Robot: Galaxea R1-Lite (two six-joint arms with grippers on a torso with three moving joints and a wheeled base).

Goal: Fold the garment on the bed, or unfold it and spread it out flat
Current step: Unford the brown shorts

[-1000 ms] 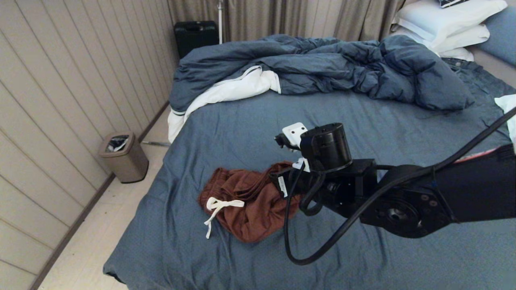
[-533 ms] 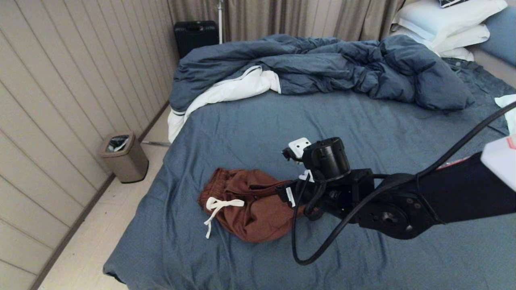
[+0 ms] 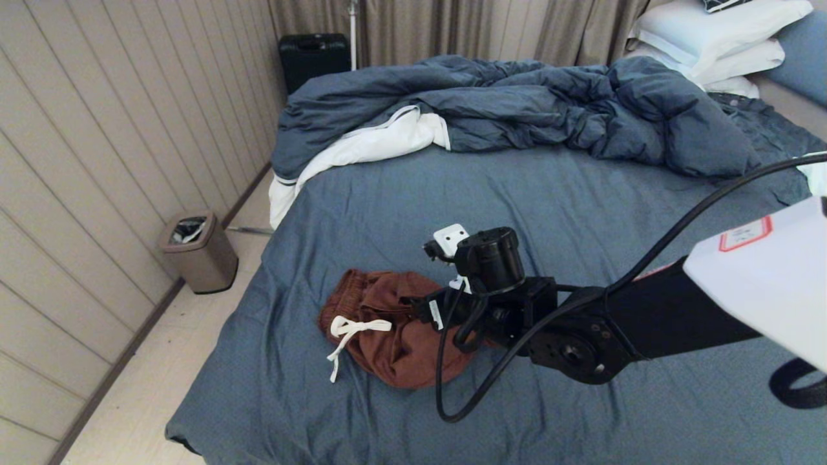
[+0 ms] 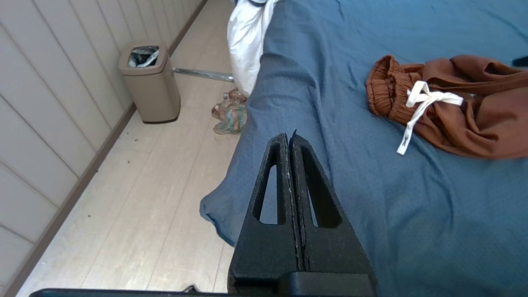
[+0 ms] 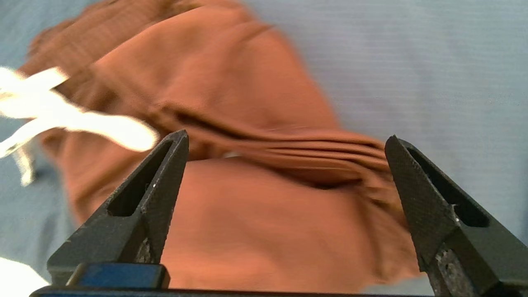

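The rust-brown shorts [image 3: 387, 336] lie crumpled near the left edge of the bed [image 3: 452, 194], waistband and white drawstring [image 3: 349, 329] toward the bed's edge. My right gripper [image 3: 415, 307] reaches in from the right, low over the shorts' right half. In the right wrist view it [image 5: 286, 136] is open, its fingers wide apart, with the folded brown fabric [image 5: 255, 206] just beyond them and nothing held. My left gripper [image 4: 288, 136] is shut and empty, hanging over the bed's near left corner, well short of the shorts [image 4: 474, 111].
A rumpled dark blue duvet [image 3: 517, 103] with white lining crosses the far half of the bed, and white pillows [image 3: 711, 39] are stacked at the far right. On the floor at left are a tan bin [image 3: 197, 252], a black case [image 3: 313, 58] and a crumpled cloth [image 4: 229, 113].
My right arm has swung left and lower over the shorts. The fabric that rose toward the gripper a second ago now lies lower on the sheet.
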